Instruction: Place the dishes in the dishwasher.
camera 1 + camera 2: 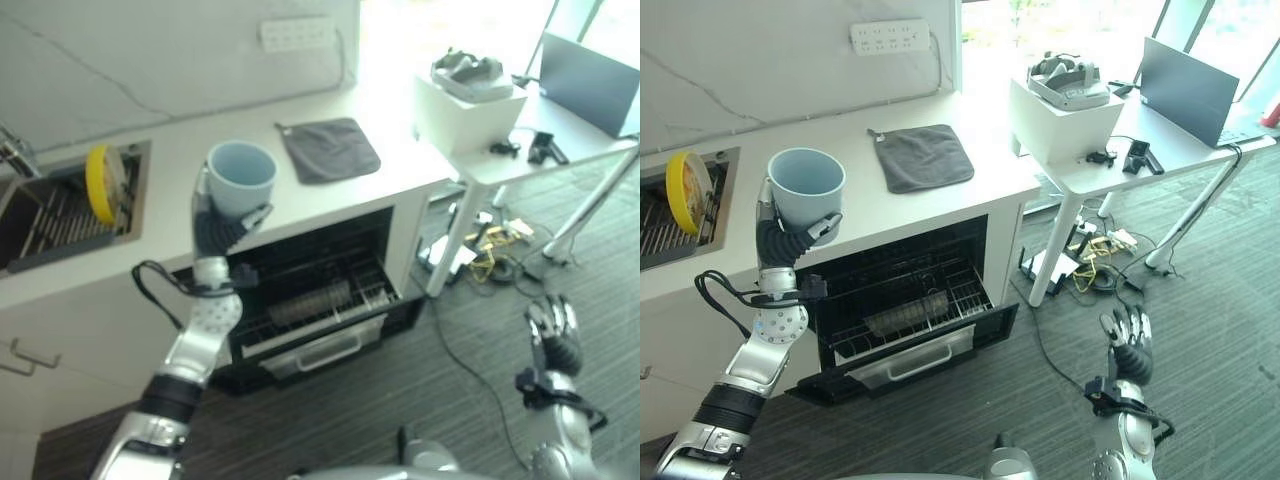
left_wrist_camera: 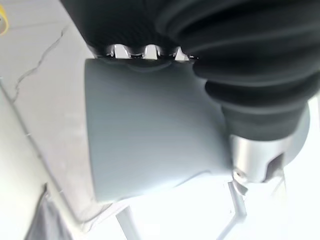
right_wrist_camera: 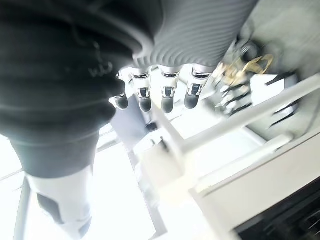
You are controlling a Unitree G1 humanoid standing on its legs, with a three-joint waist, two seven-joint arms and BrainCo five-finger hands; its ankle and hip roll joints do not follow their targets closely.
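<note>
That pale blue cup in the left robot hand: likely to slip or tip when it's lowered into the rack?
The cup looks smooth and glazed, so probably slippery; the left robot hand curls round its side. It looks rigid, likely breakable. Its tall, wide-mouthed shape could tip on the dishwasher's wire rack unless set between the tines.

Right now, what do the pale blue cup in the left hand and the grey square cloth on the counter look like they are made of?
The pale blue cup held in the left hand looks like matte ceramic or hard plastic: smooth, opaque, thick-rimmed, without glare. The grey square cloth seems soft woven fabric, perhaps microfibre: it lies flat with a dull surface and a small corner loop.
</note>
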